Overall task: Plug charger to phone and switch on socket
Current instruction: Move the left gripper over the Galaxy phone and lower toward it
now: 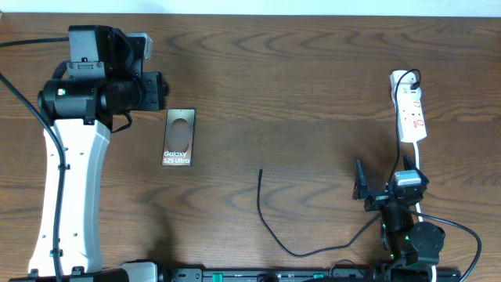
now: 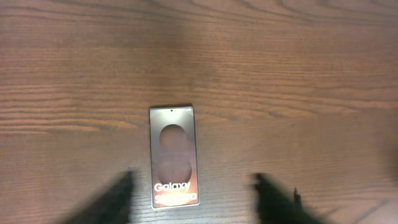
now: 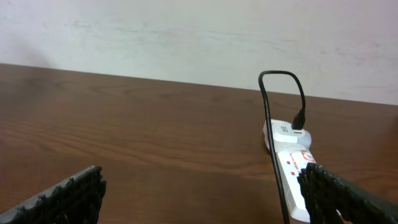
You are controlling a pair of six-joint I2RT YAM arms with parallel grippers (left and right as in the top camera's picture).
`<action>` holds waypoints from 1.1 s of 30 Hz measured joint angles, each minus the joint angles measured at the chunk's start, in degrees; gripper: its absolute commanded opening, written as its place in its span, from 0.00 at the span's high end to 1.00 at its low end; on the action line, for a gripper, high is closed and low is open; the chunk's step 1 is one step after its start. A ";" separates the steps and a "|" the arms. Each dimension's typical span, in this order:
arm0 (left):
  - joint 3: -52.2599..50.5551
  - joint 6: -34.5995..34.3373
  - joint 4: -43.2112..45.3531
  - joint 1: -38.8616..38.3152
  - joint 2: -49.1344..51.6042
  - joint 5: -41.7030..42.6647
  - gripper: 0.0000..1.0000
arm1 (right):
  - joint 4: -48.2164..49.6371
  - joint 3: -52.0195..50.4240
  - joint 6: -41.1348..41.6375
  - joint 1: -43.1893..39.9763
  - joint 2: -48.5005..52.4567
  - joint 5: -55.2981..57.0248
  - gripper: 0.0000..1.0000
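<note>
The phone [image 1: 178, 137] lies flat on the wooden table, its white "Galaxy" lettering at the near end [image 2: 173, 163]. My left gripper [image 1: 153, 92] hovers over it. In the left wrist view the gripper [image 2: 194, 202] is open, and its blurred fingers [image 2: 115, 200] stand either side of the phone's lettered end without touching it. The charger [image 1: 266, 223] curves across the table with its free tip at mid-table, apart from the phone. The socket [image 1: 409, 110] lies at the far right. My right gripper [image 1: 385, 178] stands wide open just short of the socket [image 3: 292, 180], holding nothing [image 3: 202, 186].
A black plug [image 3: 299, 122] sits in the socket's far end, and its black cable loops back along the strip. The socket's white cord [image 1: 419, 160] runs toward the right arm's base [image 1: 415, 243]. The left arm's white body [image 1: 70, 196] covers the table's left side. A pale wall [image 3: 186, 37] stands behind the table.
</note>
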 measured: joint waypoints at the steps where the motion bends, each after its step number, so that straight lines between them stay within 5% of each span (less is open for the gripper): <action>1: 0.00 0.00 -0.02 0.00 0.00 0.00 0.02 | 0.00 0.00 0.00 0.00 0.00 0.00 0.01; 12: 0.09 -0.42 -3.04 -0.20 1.11 -1.14 0.02 | 0.00 0.00 0.00 0.00 0.00 0.00 0.01; 33: 3.08 -2.91 -6.10 -0.35 22.95 -3.98 0.02 | 0.00 0.00 0.00 0.00 0.00 0.00 0.01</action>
